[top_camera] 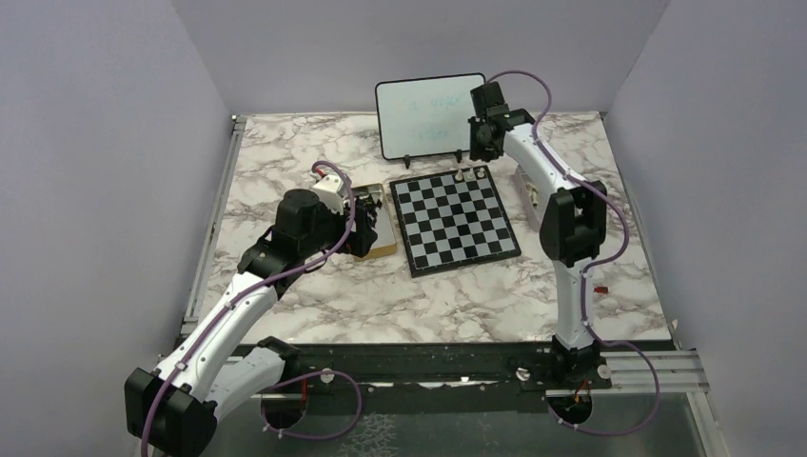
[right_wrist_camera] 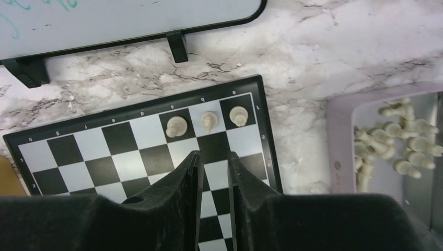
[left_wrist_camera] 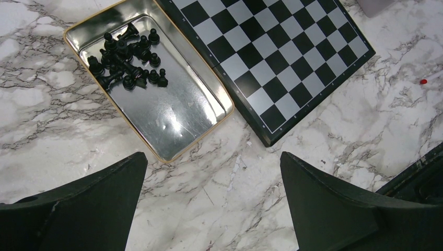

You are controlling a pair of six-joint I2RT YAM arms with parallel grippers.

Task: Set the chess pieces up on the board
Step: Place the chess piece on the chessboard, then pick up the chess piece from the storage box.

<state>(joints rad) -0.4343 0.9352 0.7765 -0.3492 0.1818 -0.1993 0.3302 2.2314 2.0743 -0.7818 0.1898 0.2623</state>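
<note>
Chess pieces (right_wrist_camera: 209,122): you've three on the board (right_wrist_camera: 89,151), rest unplaced. Right gripper (right_wrist_camera: 214,156) slightly parted, empty; left gripper (left_wrist_camera: 212,159) wide open.

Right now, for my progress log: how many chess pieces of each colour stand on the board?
White pieces on the board: 3
Black pieces on the board: 0; they lie in the tin
Total on the board: 3
</note>
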